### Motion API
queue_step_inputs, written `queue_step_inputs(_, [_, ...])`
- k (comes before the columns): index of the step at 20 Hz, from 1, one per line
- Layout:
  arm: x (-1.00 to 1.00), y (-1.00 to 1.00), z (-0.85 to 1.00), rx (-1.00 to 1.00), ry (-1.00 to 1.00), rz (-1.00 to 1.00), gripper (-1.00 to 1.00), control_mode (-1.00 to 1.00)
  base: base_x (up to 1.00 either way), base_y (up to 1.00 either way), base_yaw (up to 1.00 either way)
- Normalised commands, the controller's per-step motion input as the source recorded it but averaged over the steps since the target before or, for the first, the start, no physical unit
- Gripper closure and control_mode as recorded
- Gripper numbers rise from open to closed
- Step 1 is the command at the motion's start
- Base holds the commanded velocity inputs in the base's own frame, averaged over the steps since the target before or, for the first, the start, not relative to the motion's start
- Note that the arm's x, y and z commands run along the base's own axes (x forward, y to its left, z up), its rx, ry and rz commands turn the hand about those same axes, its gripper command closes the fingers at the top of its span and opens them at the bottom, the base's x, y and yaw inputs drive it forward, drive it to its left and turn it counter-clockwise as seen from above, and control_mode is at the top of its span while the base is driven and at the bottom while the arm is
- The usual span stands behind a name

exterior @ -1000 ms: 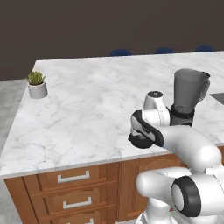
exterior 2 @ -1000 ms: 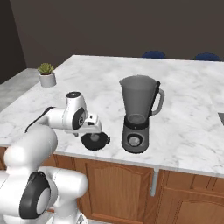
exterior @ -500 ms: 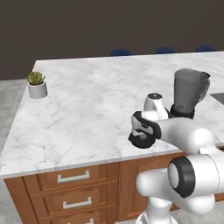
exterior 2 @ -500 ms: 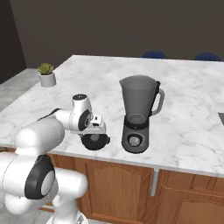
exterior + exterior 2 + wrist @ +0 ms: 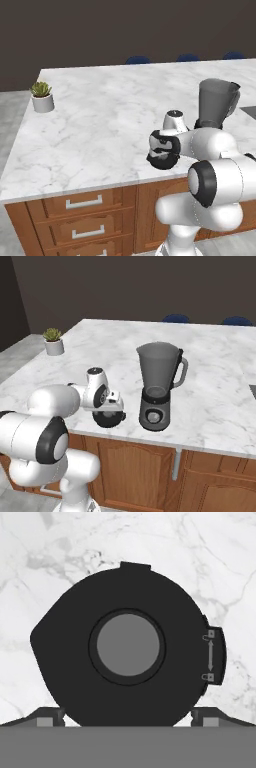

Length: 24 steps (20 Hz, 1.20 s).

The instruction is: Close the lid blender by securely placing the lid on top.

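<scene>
From the left base view, the white arm bends low over the front edge of the marble counter (image 5: 100,120), and the gripper (image 5: 163,159) points down at the lid (image 5: 161,162), a dark disc lying flat on the stone near that edge. Just behind the forearm stands the blender (image 5: 216,102), its grey jar open at the top, and away at the far left corner sits a small potted plant (image 5: 42,96). Over to the right base view: the gripper (image 5: 111,415) hangs right over the lid (image 5: 109,419), which rests on the counter (image 5: 210,381) just beside the blender (image 5: 159,387), to its left, the two apart; the blender's round knob faces us, handle on the right side, and the plant (image 5: 53,341) sits well back. Now the hand view: the lid (image 5: 125,662) lies below on the marble, grey centre cap up, pointed tab to the left, and the fingertips (image 5: 49,717) stand spread wide on either side of it, closed on nothing.
</scene>
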Motion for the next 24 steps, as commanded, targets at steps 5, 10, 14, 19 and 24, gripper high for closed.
queue_step_inputs(5, [0.26, 0.0, -0.22, 0.0, 0.03, 0.0, -1.0, -1.0, 0.0, 0.0, 0.0])
queue_step_inputs(10, [0.26, 0.0, -0.2, 0.0, 0.02, 0.0, -1.0, -1.0, 0.0, 0.0, 0.0])
queue_step_inputs(14, [0.27, 0.0, -0.16, 0.0, 0.03, 0.0, -1.0, -1.0, 0.0, 0.0, 0.0])
queue_step_inputs(19, [0.17, 0.0, -0.24, 0.0, 0.0, 0.0, -1.0, -1.0, 0.0, 0.0, 0.0])
queue_step_inputs(24, [0.02, 0.0, -0.31, 0.0, 0.0, 0.0, -1.0, -1.0, 0.0, 0.0, 0.0])
